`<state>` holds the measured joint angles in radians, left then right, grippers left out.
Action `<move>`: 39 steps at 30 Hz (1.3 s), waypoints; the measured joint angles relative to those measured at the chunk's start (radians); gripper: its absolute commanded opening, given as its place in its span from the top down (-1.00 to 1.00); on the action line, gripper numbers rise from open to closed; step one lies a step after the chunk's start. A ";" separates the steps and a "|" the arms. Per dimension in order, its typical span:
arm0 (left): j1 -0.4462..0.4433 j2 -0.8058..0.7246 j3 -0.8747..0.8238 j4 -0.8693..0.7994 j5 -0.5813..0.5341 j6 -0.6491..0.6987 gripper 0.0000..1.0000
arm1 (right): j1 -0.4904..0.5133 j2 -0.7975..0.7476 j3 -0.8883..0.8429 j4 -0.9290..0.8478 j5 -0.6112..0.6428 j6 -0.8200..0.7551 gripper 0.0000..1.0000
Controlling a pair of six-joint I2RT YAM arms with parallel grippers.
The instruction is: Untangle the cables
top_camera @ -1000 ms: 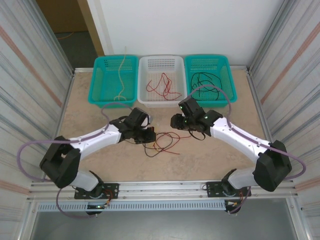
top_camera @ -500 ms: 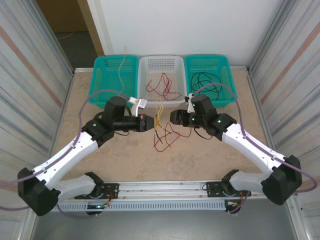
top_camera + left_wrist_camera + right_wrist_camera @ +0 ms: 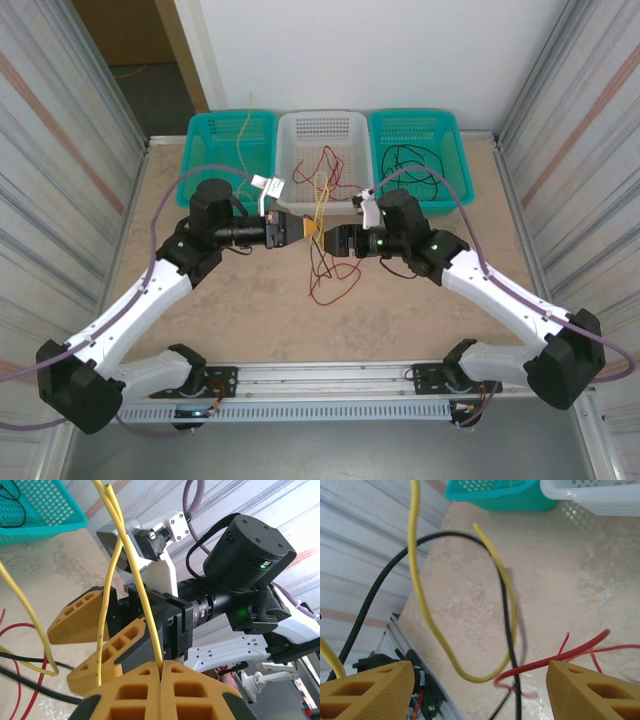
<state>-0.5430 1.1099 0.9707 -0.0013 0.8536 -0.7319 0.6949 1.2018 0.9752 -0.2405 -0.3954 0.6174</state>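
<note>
Well, three perforated plastic baskets line the tabletop's (image 3: pixel 230 320) far edge: a left teal basket (image 3: pixel 195 170), a white basket (image 3: pixel 285 170) in the middle, and a right teal basket (image 3: pixel 460 165). Two pincers meet above the tabletop's middle. The left pincer (image 3: pixel 161 667) is clamped tight on a thin yellow cable (image 3: pixel 132 565), its ribbed orange pads pressed together. The right pincer (image 3: pixel 480 680) faces it, wedge-shaped orange fingers spread wide. Below them the cables (image 3: pixel 325 285) trail onto the marbled beige surface in red, yellow and black looping strands, too entwined to count.
</note>
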 measured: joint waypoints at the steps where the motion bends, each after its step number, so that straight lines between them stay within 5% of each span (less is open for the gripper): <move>1: 0.000 0.003 0.000 0.011 0.005 -0.006 1.00 | 0.005 0.008 0.006 0.002 0.005 -0.002 -0.31; 11: 0.000 -0.001 -0.003 0.128 0.039 -0.063 1.00 | 0.025 0.150 0.047 0.031 0.066 0.002 0.05; 15: 0.007 -0.023 -0.005 0.156 0.043 -0.077 1.00 | 0.020 0.161 -0.015 0.049 0.094 0.022 0.44; 24: 0.045 -0.087 -0.065 0.262 0.044 -0.118 1.00 | -0.026 0.140 -0.150 -0.008 0.150 0.060 0.52; 28: 0.055 -0.089 -0.114 0.309 0.044 -0.148 1.00 | -0.036 0.068 -0.150 -0.064 0.177 0.055 0.43; 30: 0.057 -0.089 -0.132 0.328 0.044 -0.157 1.00 | -0.053 0.018 -0.149 -0.089 0.187 0.048 0.28; 34: 0.057 -0.089 -0.146 0.347 0.040 -0.168 1.00 | -0.072 -0.090 -0.127 -0.136 0.190 0.015 -0.33; 39: 0.057 -0.090 -0.147 0.351 0.028 -0.172 1.00 | -0.003 -0.224 -0.060 -0.143 0.171 -0.032 -0.52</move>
<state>-0.4858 1.0203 0.8238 0.3500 0.8818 -0.9035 0.6918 0.9775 0.9150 -0.3832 -0.2249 0.5854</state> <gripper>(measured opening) 0.058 0.741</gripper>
